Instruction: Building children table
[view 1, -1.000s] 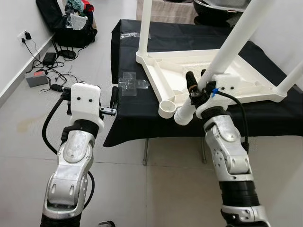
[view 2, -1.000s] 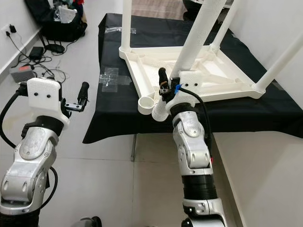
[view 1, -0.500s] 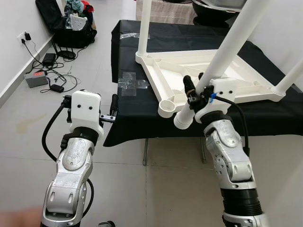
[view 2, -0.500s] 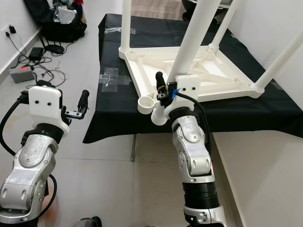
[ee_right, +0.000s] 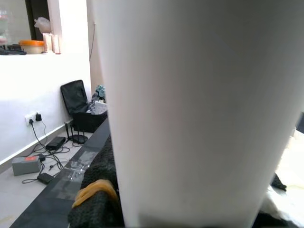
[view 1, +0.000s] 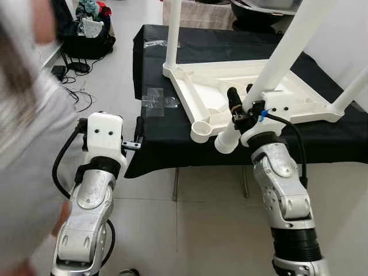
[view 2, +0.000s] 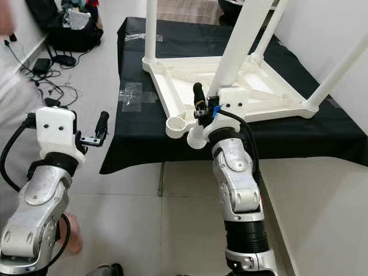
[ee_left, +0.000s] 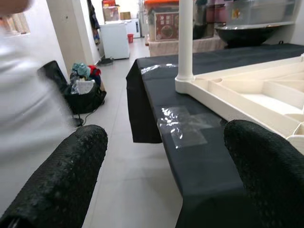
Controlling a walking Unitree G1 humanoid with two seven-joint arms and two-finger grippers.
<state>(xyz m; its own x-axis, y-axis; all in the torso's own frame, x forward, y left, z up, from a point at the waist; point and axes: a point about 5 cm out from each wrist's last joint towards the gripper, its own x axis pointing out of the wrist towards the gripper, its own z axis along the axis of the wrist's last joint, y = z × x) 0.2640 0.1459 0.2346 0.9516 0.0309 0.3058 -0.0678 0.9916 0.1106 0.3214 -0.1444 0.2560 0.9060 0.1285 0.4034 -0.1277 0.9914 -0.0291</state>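
The white children's table (view 1: 287, 100) lies upside down on a black-clothed table (view 1: 167, 144). One leg (view 1: 172, 29) stands in its far left corner, and another (view 1: 352, 95) rises at the right. My right gripper (view 1: 241, 103) is shut on a loose white leg (view 1: 282, 54) that slants up to the right. The leg's lower end (view 1: 227, 142) hangs just past the front edge, beside the empty round socket (view 1: 201, 127). In the right wrist view that leg (ee_right: 199, 109) is pressed against the fingers. My left gripper (ee_left: 166, 180) stands open by the cloth's left front corner, holding nothing.
A person in a grey top (view 1: 29, 144) stands close at my left, a bare foot (view 2: 72, 238) on the floor. A black bag (view 1: 86, 37) and cables (view 1: 75, 95) lie by the left wall. Clear tape (view 1: 156, 100) sticks to the cloth. A metal bowl (view 1: 264, 6) sits behind.
A person has come into view at my left, close to the left arm. The right gripper still holds the leg, whose lower end has shifted slightly beside the socket.
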